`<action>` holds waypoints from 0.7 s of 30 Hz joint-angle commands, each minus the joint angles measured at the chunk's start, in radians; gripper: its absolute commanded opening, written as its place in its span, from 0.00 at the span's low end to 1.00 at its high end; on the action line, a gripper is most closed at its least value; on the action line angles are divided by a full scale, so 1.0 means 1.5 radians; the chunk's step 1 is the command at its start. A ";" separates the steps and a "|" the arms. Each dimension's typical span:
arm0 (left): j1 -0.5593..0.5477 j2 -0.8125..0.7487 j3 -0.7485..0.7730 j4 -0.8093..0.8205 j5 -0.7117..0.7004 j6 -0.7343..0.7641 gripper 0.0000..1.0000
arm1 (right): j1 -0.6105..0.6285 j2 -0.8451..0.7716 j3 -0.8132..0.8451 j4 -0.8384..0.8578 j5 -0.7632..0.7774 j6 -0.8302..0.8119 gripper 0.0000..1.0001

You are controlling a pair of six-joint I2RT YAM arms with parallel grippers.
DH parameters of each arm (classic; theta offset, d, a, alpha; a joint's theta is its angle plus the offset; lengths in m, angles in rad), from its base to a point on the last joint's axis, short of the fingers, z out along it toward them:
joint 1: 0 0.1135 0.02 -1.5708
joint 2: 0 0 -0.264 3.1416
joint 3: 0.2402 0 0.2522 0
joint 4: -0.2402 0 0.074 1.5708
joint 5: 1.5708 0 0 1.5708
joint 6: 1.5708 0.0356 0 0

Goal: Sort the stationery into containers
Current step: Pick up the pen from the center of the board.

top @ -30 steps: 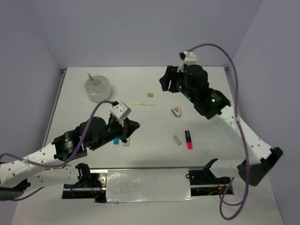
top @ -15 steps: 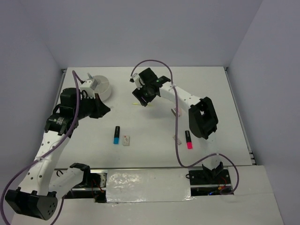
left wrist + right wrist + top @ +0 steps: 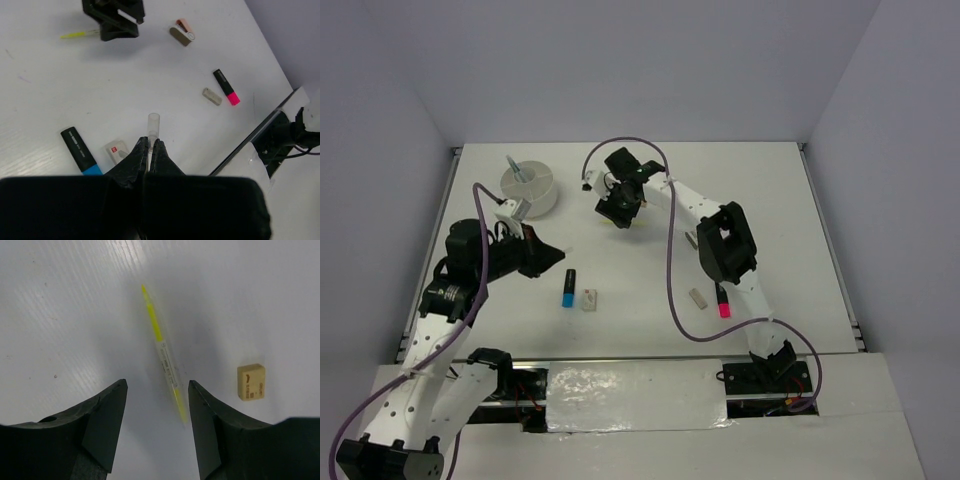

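My left gripper [image 3: 558,258] is shut on a thin clear tube [image 3: 152,124], held above the table just left of the blue-and-black marker [image 3: 568,288] and the white eraser [image 3: 589,299]. My right gripper [image 3: 619,207] is open and low over the thin yellow-green stick [image 3: 162,352], whose near end lies between the fingers [image 3: 107,410]. A tan eraser [image 3: 251,382] lies just right of it. The white cup [image 3: 532,195] at the back left holds a grey pen [image 3: 517,168]. The pink highlighter [image 3: 723,303] and the grey eraser [image 3: 698,297] lie at the front right.
A pinkish stapler [image 3: 182,32] lies beyond the grey eraser in the left wrist view. The right arm's links and purple cable [image 3: 670,260] cross the table's middle. The table's front edge with its tape strip [image 3: 635,390] is near the arm bases.
My left gripper has moved from beside the cup out towards the marker. My right gripper has come well down and sits over the yellow-green stick.
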 commanded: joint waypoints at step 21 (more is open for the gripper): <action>0.004 -0.073 -0.034 0.163 0.139 -0.047 0.00 | -0.011 0.115 0.115 -0.123 -0.089 -0.063 0.00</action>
